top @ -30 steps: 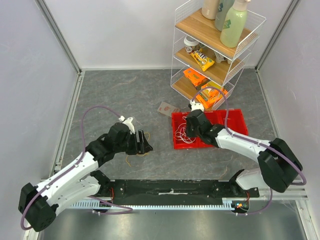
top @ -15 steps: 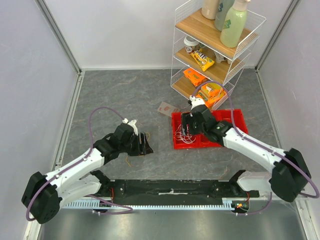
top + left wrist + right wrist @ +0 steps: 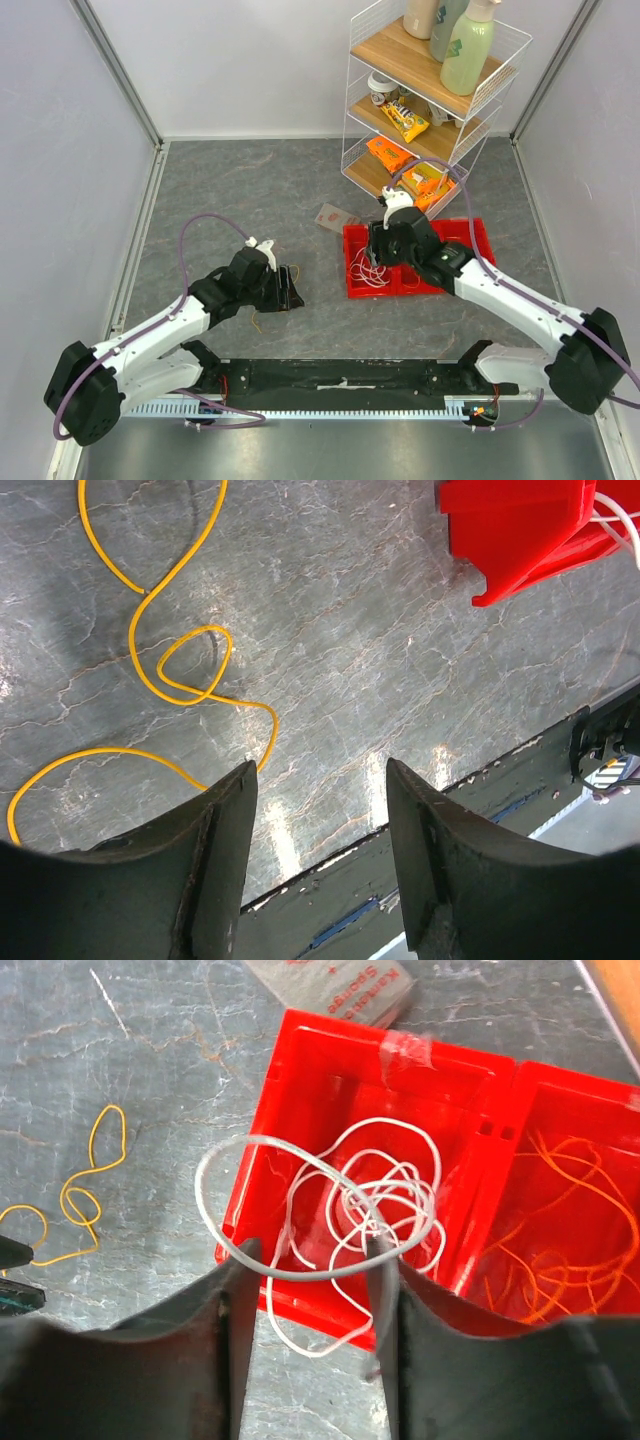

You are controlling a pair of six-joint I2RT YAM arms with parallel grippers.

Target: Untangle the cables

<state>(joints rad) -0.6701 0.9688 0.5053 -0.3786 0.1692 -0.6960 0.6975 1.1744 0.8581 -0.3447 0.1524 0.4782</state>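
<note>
A loose yellow cable (image 3: pixel 150 630) lies curled on the grey table, also visible as a thin yellow cable (image 3: pixel 262 318) just below my left gripper (image 3: pixel 290 287). In its wrist view the left gripper (image 3: pixel 320 780) is open with nothing between its fingers, the yellow loops up and to the left. My right gripper (image 3: pixel 375 250) hovers over the left compartment of the red bin (image 3: pixel 470 228). The right gripper (image 3: pixel 310 1250) is open. Tangled white cables (image 3: pixel 370 1200) fill that compartment, and one loop crosses in front of both fingertips. Orange cables (image 3: pixel 560 1210) lie in the right compartment.
A grey sponge pack (image 3: pixel 335 217) lies just behind the red bin's left corner. A wire shelf rack (image 3: pixel 430 100) with bottles and snack packs stands at the back right. The black base rail (image 3: pixel 340 378) runs along the near edge.
My right gripper has opened and drawn back a little above the bin, leaving the white cables there. The left gripper's jaws have narrowed slightly, and that arm has shifted a little.
</note>
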